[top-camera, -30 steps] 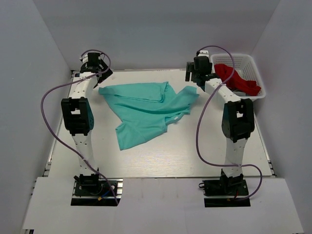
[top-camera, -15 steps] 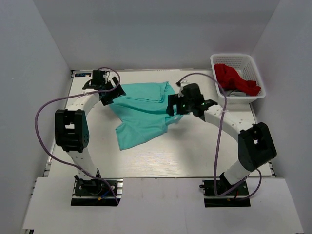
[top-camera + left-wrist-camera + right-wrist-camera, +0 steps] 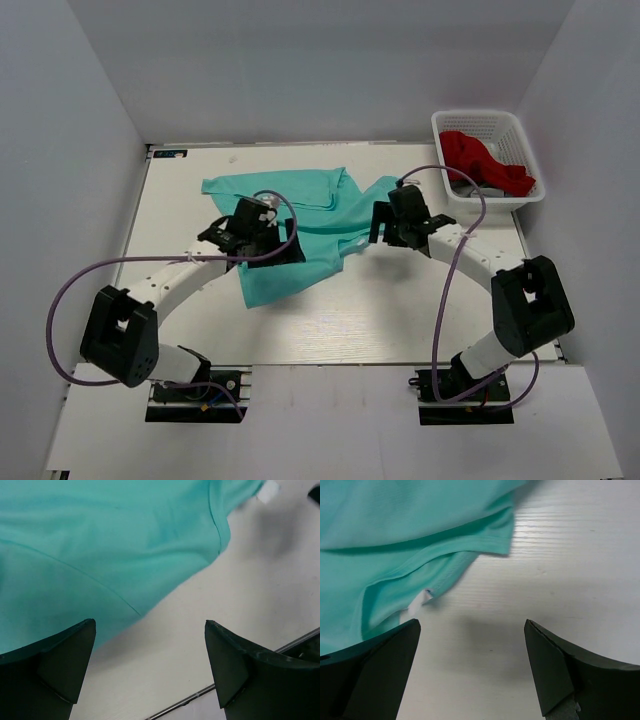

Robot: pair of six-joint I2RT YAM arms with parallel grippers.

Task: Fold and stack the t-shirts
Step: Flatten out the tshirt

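Note:
A turquoise-green t-shirt point(image 3: 300, 215) lies crumpled and spread on the white table, in the middle toward the far side. My left gripper point(image 3: 283, 250) is open over the shirt's near left part. In the left wrist view point(image 3: 150, 647) its jaws straddle the shirt's hem edge point(image 3: 125, 555) and bare table. My right gripper point(image 3: 380, 225) is open at the shirt's right edge. In the right wrist view point(image 3: 472, 647) it hangs over bare table just beside the shirt's collar point(image 3: 415, 555), where a small white tag point(image 3: 420, 600) shows. Both grippers are empty.
A white plastic basket point(image 3: 497, 119) stands at the far right corner with a red cloth point(image 3: 485, 160) and something grey in it. The table's near edge point(image 3: 240, 672) shows as a metal strip in the left wrist view.
Both arms have swung from the table's far side down to the shirt. The left gripper moved right and nearer, the right gripper moved nearer. The shirt has barely shifted.

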